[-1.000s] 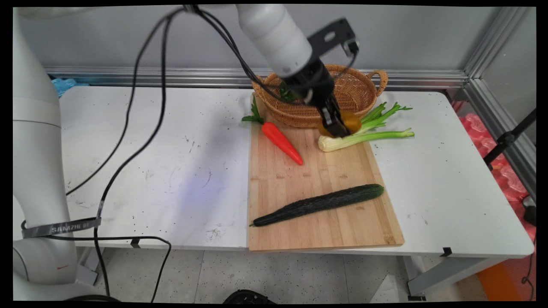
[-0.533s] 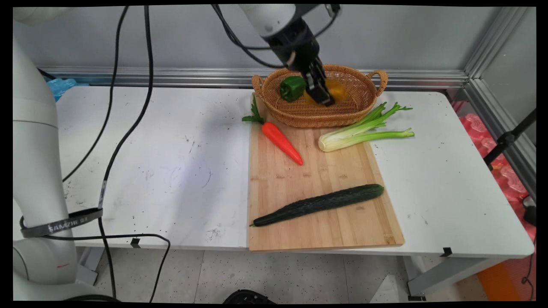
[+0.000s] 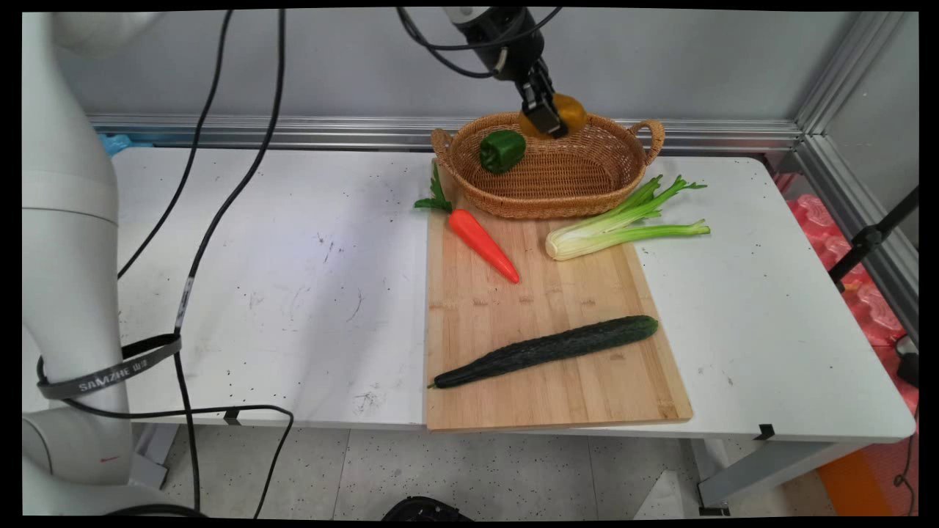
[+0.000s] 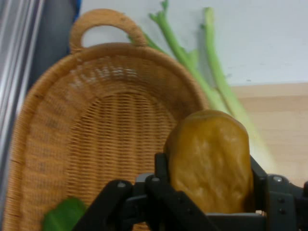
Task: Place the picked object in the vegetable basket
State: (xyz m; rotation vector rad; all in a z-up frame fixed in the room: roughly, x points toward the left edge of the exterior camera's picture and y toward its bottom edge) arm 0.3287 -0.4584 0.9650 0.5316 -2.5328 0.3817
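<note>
- Gripping a yellow-brown potato (image 4: 209,161), the tool (image 3: 546,117) has its two black fingers closed on the potato's flanks; in the hand view the potato fills the gap between them, so the jaws stand only as far apart as the potato is thick.
- The potato (image 3: 566,111) hangs in the air above the far rim of the wicker basket (image 3: 587,187), clear of the weave and touching nothing but the fingers.
- The grip sits on the potato's lower part, which leaves its rounded upper end free in the hand view; this judgement rests on that view alone.
- The tool is raised to the top edge of the main view, high enough for the potato to clear the basket's rim and handles.
- A green pepper (image 3: 502,150) lies inside the basket at its left end, well apart from the held potato.
- The basket stands at the far end of a wooden cutting board (image 3: 557,381), its near wall overlapping the board's far edge.
- A carrot (image 3: 484,244) lies on the board just below the basket's left end, leaves pointing away.
- A celery stalk (image 3: 623,227) lies across the board's right edge, root end on the wood and leaves out over the counter (image 3: 293,279).
- A cucumber (image 3: 546,350) lies slantwise on the board's near half, apart from everything else.
</note>
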